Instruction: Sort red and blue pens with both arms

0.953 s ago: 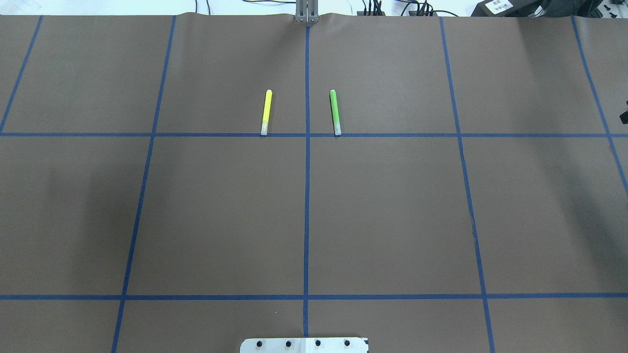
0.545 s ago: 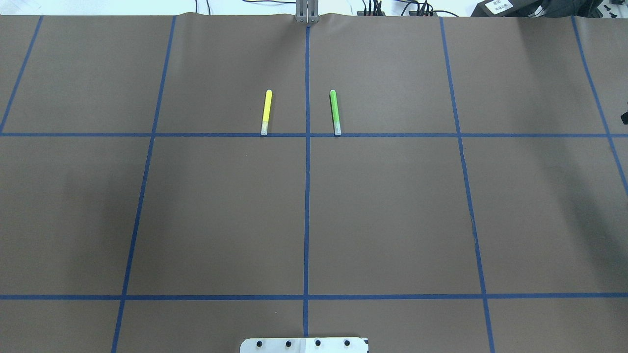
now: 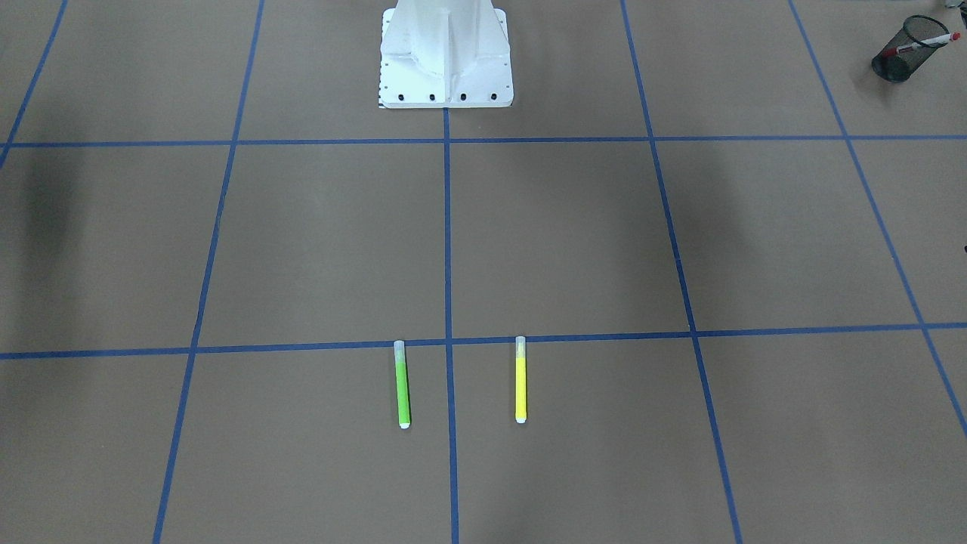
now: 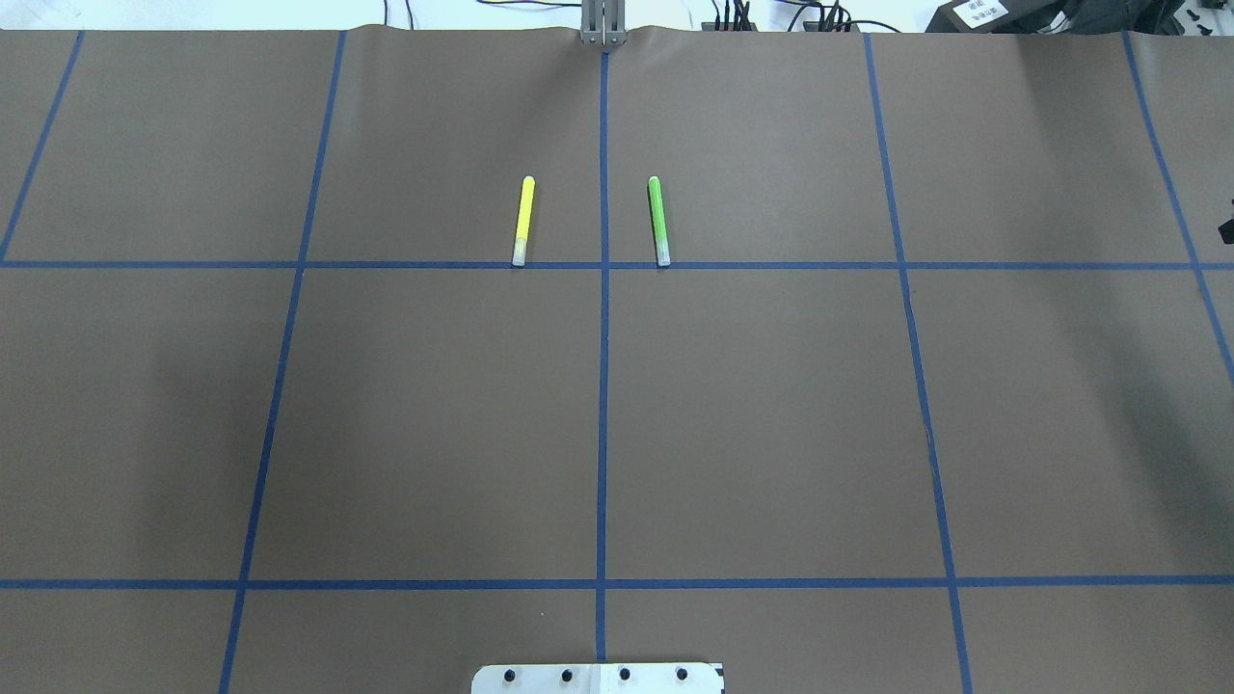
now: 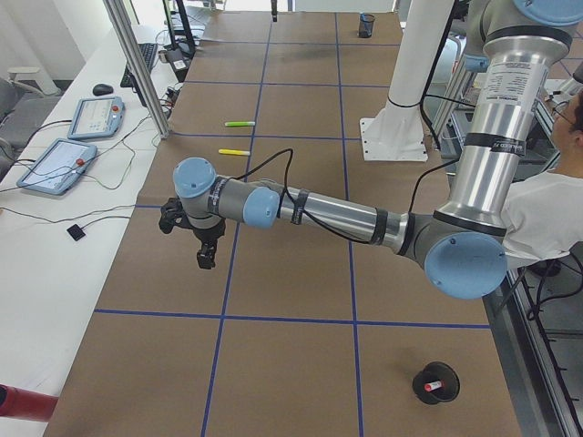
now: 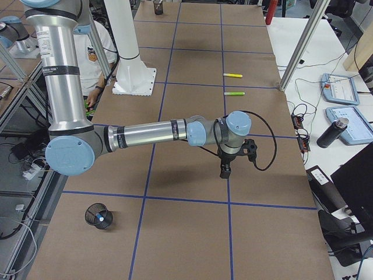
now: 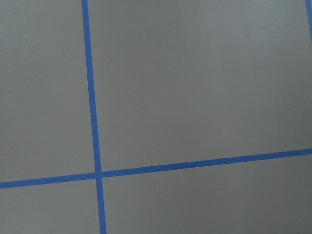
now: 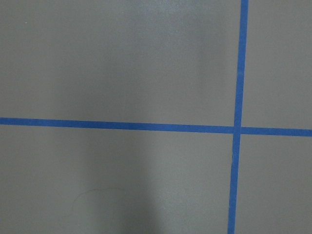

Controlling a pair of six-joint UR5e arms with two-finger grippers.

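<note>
The red pen [image 3: 925, 43] leans in a black mesh cup [image 3: 897, 59] at the table's corner on my left side; its red end [image 5: 435, 385] also shows inside that cup in the exterior left view. The blue pen [image 6: 101, 219] sits in a second mesh cup [image 6: 92, 212] near my right arm's base. My left gripper [image 5: 206, 257] hangs over bare paper, far from the cups. My right gripper [image 6: 225, 171] hangs likewise. Both show only in the side views, and both are open. The wrist views show only paper and tape.
A yellow pen [image 4: 523, 221] and a green pen [image 4: 658, 221] lie parallel on either side of the centre tape line. A person [image 5: 547, 214] sits behind the robot's white base [image 3: 446, 57]. Tablets [image 5: 59, 164] and cables lie on the side bench.
</note>
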